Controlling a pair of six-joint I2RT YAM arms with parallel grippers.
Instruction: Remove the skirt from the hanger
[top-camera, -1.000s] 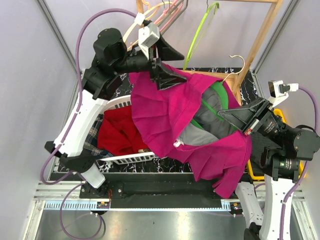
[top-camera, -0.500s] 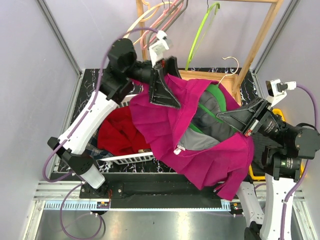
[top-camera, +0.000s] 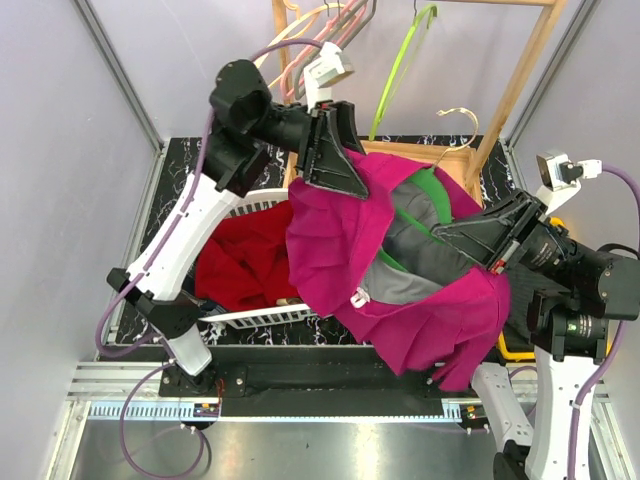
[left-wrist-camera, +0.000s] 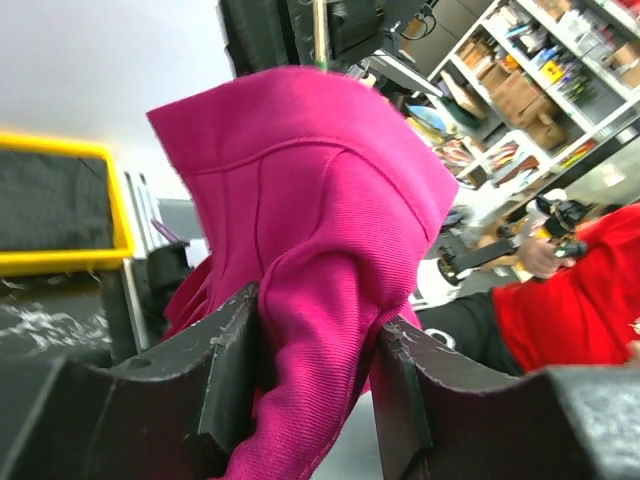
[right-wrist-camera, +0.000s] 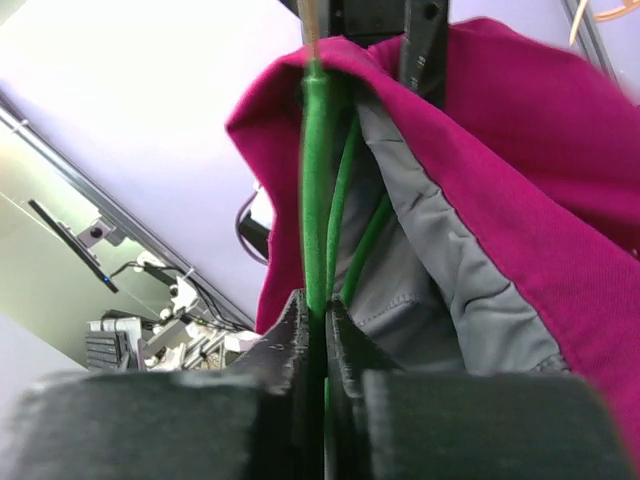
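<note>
A magenta skirt (top-camera: 340, 240) with grey lining hangs over a green hanger (top-camera: 432, 190) whose metal hook (top-camera: 460, 112) points up at the back. My left gripper (top-camera: 348, 188) is at the skirt's upper left edge. In the left wrist view a thick fold of the skirt (left-wrist-camera: 320, 180) is pinched between both fingers of that gripper (left-wrist-camera: 310, 330). My right gripper (top-camera: 445, 232) reaches in from the right. In the right wrist view it (right-wrist-camera: 322, 305) is shut on the green hanger (right-wrist-camera: 316, 180) inside the skirt (right-wrist-camera: 520, 150).
A white laundry basket (top-camera: 250, 315) holding a red garment (top-camera: 245, 260) sits under the skirt at the left. A wooden rack (top-camera: 520, 80) at the back carries several hangers (top-camera: 320, 25), with a lime one (top-camera: 400, 70) among them. A yellow-edged box (top-camera: 515, 350) lies at the right.
My left gripper has moved toward the front onto the skirt's upper edge and closed on it. The cloth's left side has bunched in toward the hanger. The right gripper has barely moved.
</note>
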